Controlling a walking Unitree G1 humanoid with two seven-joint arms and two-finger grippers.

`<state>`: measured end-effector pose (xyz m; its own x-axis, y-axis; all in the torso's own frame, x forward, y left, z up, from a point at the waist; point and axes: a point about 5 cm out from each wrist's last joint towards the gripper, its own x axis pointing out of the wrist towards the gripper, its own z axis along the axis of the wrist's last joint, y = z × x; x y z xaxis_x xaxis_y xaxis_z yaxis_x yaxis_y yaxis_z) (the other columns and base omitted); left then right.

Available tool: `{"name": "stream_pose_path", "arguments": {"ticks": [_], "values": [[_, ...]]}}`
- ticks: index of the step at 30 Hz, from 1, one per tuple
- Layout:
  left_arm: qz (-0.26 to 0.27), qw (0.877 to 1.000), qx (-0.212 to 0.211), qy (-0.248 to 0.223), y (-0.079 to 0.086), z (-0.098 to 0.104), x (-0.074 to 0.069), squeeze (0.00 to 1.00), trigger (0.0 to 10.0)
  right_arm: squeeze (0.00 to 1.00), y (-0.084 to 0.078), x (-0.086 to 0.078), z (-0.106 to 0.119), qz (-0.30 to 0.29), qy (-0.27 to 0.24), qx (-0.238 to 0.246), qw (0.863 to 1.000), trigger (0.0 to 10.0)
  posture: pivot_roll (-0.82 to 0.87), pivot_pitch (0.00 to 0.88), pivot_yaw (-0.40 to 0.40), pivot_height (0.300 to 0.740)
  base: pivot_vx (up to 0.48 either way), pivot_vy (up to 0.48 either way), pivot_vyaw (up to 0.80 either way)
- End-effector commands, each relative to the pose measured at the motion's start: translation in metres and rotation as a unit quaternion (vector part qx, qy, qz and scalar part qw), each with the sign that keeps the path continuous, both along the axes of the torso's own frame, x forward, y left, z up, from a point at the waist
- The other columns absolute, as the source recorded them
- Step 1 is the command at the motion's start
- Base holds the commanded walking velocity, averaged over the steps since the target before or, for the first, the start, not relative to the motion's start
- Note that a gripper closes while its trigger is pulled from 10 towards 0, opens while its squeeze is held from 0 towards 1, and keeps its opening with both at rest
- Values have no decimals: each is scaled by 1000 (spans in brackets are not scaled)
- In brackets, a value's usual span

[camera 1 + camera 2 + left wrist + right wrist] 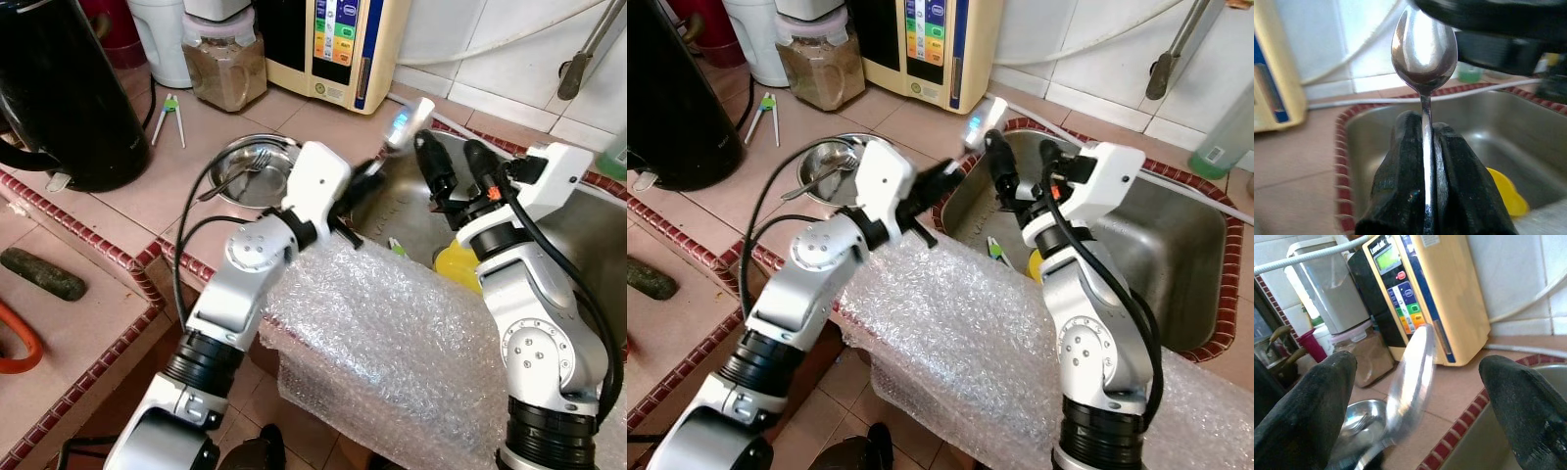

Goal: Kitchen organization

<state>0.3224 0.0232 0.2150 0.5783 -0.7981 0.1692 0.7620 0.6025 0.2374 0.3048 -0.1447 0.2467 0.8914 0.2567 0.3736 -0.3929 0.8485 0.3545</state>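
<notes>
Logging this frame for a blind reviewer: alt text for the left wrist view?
The left gripper is clamped on the handle of a spoon, bowl end up, over a steel sink edged with red tile. A yellow object lies in the sink, and the dark right gripper is blurred beside the spoon's bowl.

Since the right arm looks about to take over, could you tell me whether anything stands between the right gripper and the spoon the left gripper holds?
Nothing visible does. The left gripper is shut on the spoon by its handle, above the sink. The right gripper is open, its fingers on either side of the spoon's bowl, not touching it.
</notes>
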Motion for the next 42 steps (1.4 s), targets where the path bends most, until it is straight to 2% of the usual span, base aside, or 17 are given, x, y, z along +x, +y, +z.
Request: {"name": "stream_pose_path", "arguments": {"ticks": [1,2,3,7,20,42], "values": [[-24,1000,-1,-15,-7,6,-8,0,0,0,2,2,-1,8,8,7,1000,10000,39,180,0,740,0,0,0],[-27,1000,-1,-15,-8,6,-10,0,0,0,3,3,-2,11,9,8,1000,3686,39,180,0,740,0,0,0],[-32,999,-1,-13,-9,5,-12,0,0,0,4,5,-2,10,11,8,1000,0,39,181,-1,740,0,0,0],[-38,999,-7,-9,-11,5,-17,0,0,0,4,10,-1,4,12,19,1000,0,43,181,-2,740,0,0,0],[-33,999,-5,-6,-10,5,-17,0,0,0,-2,12,-2,-19,18,26,999,0,38,183,-5,740,0,0,0],[-8,1000,-1,-8,-4,5,-9,0,0,0,-11,13,-3,-46,19,26,998,0,34,176,-2,740,0,0,0]]}}
